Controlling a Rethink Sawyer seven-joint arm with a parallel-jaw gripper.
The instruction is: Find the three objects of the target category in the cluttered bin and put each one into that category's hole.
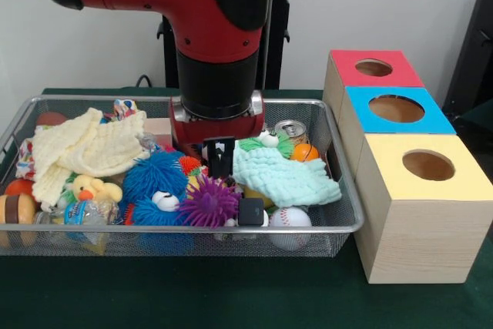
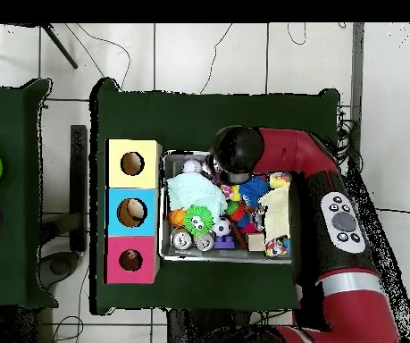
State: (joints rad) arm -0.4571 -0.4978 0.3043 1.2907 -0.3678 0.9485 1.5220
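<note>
A silver wire-mesh bin (image 1: 339,219) is seen on a dark green tabletop (image 1: 231,298), with a row of three pale wooden boxes just beside it: a yellow-topped box (image 1: 426,204), a blue-topped box (image 1: 397,109) and a red-topped box (image 1: 373,69), each with one round hole in its top. In the overhead view the same three boxes are seen along one short side of the bin. The red and black robot arm (image 1: 219,32) is lowered over the middle of the bin, and its black claw (image 1: 219,159) is held down among the toys, just above a purple spiky rubber ball (image 1: 208,202) and beside a blue fuzzy toy with a googly eye (image 1: 156,182). Whether the claw is open or closed cannot be told, and nothing can be seen to be held by it. A mint green knitted cloth (image 1: 286,177) is spread just beside the claw, towards the boxes, with a white baseball with red stitching (image 1: 290,218) in front of it at the bin's near wall. A silver metal can (image 1: 291,130) and a small orange ball (image 1: 305,152) lie behind the cloth. A pale yellow knitted cloth (image 1: 81,152) is draped over the other half of the bin, and a yellow rubber duck (image 1: 94,188) and a clear plastic bottle with a blue label (image 1: 83,212) are seen below it. A small black cube (image 1: 250,211) rests beside the baseball. Which category is the target cannot be told from the views.
</note>
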